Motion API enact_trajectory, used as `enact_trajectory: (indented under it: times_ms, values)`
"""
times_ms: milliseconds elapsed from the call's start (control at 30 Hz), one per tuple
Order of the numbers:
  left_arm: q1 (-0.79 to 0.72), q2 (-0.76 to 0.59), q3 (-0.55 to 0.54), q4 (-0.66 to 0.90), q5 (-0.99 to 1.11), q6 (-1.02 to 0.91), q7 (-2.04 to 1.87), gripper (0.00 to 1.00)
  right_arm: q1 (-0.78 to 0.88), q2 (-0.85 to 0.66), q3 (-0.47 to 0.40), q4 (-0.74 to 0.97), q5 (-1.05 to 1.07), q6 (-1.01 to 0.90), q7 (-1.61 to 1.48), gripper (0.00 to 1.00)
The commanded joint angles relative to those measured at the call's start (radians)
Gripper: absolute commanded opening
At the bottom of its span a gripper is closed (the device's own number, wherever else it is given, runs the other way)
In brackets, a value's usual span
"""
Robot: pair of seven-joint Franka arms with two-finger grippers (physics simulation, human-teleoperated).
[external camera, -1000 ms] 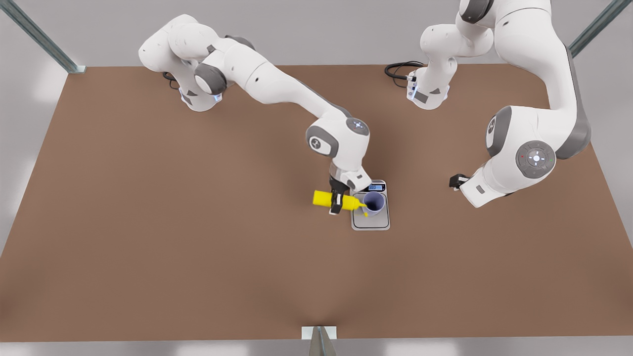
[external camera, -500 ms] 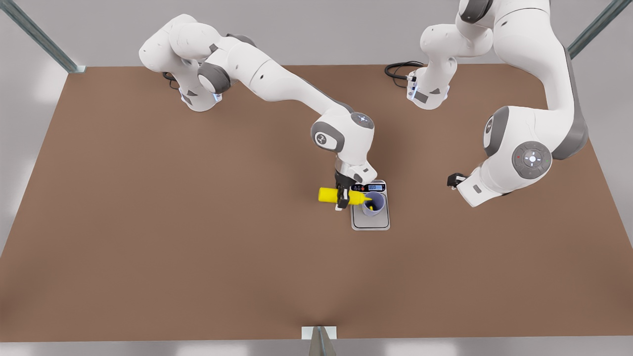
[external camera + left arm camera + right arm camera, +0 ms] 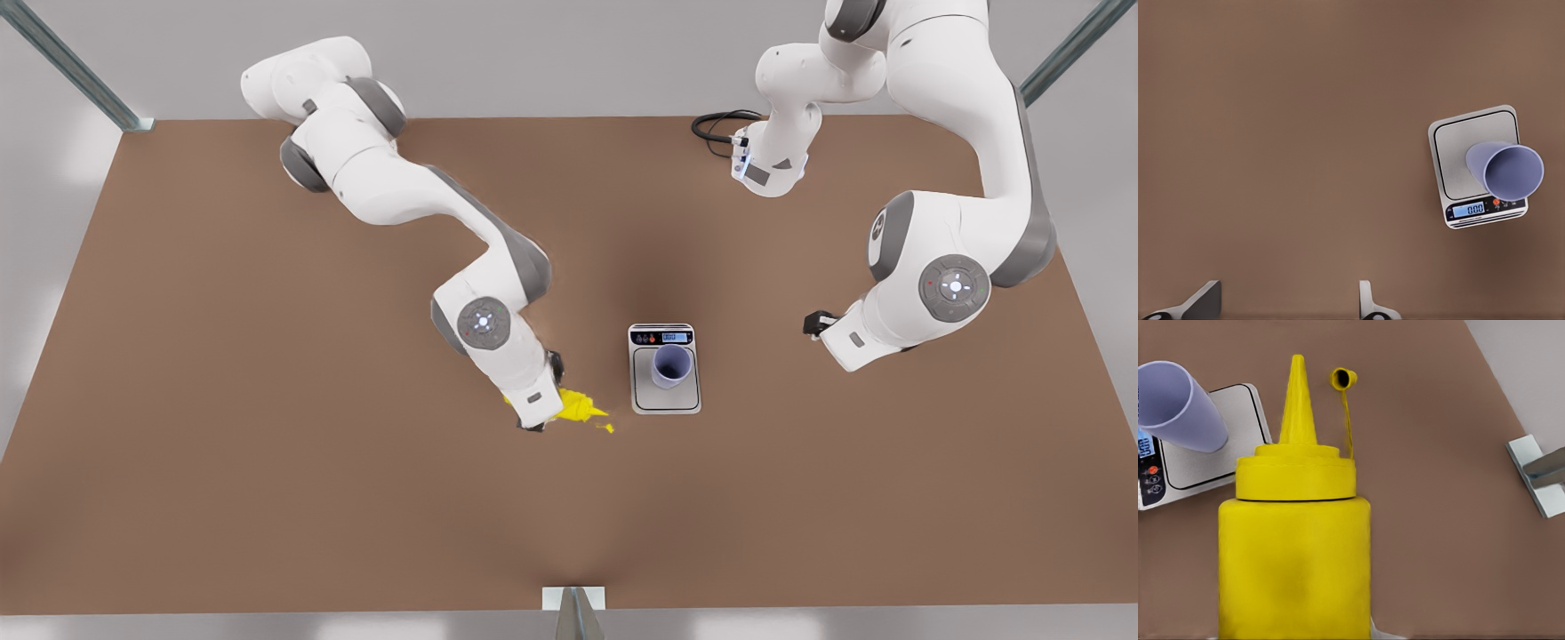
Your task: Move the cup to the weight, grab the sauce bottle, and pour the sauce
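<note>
Yellow plastic squeeze bottle [image 3: 576,407], cylindrical, with a stepped shoulder and a pointed nozzle; its small cap [image 3: 1343,379] hangs open on a thin tether beside the nozzle. Location: low over the bench [image 3: 267,444], to the front view's left of the weight [image 3: 665,400] and apart from it, lying tilted with the nozzle towards the weight. Holder: right claw [image 3: 544,416], pinching the bottle by its body; in the right wrist view the body [image 3: 1295,540] runs straight out from the claw. Handling, as a judgement: light, thin-walled and soft, so a hard pinch would squeeze sauce out early; the smooth wall may slip or turn in the grip. Best held at mid-body, below the shoulder, with the nozzle kept free and the loose cap clear of the stream. Cup [image 3: 671,364]: pale lavender, no handle, upright on the weight's silver platform, on the half next to the display [image 3: 1468,209], which reads 0.00. Likely light and easy to tip with a nudge of the nozzle. Left claw [image 3: 813,324]: spread and holding nothing, waiting well apart at the front view's right of the weight; its two fingertips [image 3: 1205,300] frame bare bench in the left wrist view. Task status, judged: cup placed, bottle in hand, nozzle not over the cup.
</note>
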Motion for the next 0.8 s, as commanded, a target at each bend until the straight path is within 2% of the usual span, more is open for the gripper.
enact_trajectory:
  times_ms: [0, 67, 167, 300, 333, 433, 600, 767]
  values:
    - [0.000, -0.001, 0.000, 0.000, 0.001, -0.005, 0.001, 1.00, -0.075, -0.003, 0.004, -0.019, 0.288, -0.020, -0.768, 0.49]
    - [0.000, -0.001, 0.000, 0.000, 0.001, -0.007, 0.001, 1.00, -0.149, -0.003, 0.004, -0.054, 0.418, -0.032, -1.017, 0.49]
    - [0.000, -0.001, 0.000, 0.000, 0.001, -0.005, 0.001, 1.00, -0.248, 0.006, 0.087, -0.057, 0.464, -0.081, -1.180, 0.49]
    - [0.002, -0.001, 0.000, -0.009, 0.001, -0.005, 0.000, 1.00, -0.373, -0.003, 0.101, -0.225, 0.742, -0.118, -1.528, 0.49]
    - [0.002, -0.001, 0.000, -0.014, 0.001, -0.005, 0.001, 1.00, -0.413, -0.012, 0.129, -0.281, 0.781, -0.120, -1.589, 0.49]
    - [0.002, -0.001, 0.000, -0.014, 0.002, -0.004, 0.001, 1.00, -0.449, -0.043, 0.129, -0.383, 0.933, -0.109, -1.720, 0.49]
    - [0.003, -0.001, 0.000, -0.014, 0.004, -0.007, 0.001, 1.00, -0.449, -0.086, 0.127, -0.574, 1.209, 0.107, -1.956, 0.49]
    - [0.009, -0.001, 0.000, -0.021, 0.005, -0.005, 0.003, 1.00, -0.449, -0.091, 0.127, -0.634, 1.354, 0.293, -1.985, 0.49]
